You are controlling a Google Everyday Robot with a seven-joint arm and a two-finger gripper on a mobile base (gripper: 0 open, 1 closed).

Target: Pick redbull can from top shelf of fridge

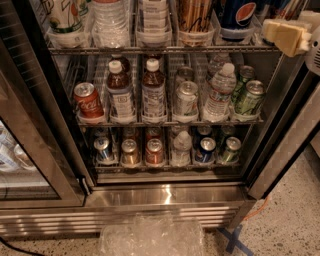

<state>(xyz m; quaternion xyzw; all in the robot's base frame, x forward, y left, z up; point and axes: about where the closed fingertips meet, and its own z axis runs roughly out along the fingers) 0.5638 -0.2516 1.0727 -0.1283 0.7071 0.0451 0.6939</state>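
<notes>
At the bottom of the frame you have a crumpled sheet of clear plastic (150,237) on the speckled floor, with a blue tape cross (233,240) just to its right. Behind them runs the steel sill of the fridge (165,196), and its glass door (30,150) stands open along the right side.

Your gripper (282,35) sits in the upper right of the frame, cream-coloured, in front of the right end of the top shelf (165,50). You cannot tell whether it is released or clenched, and nothing shows in its grasp.

Inside, the lowest rack holds a row of small cans. The middle rack carries a red Coca-Cola can (89,102) at the left, then two brown bottles (120,92), a silver can (186,99), a water bottle (220,95) and a green can (248,97).

Along the top edge, the Pepsi can (238,12) stands right of centre. The redbull can (280,9) appears to be the blue sliver just right of it, directly above your gripper, cut off by the frame and partly hidden, so contact cannot be judged
</notes>
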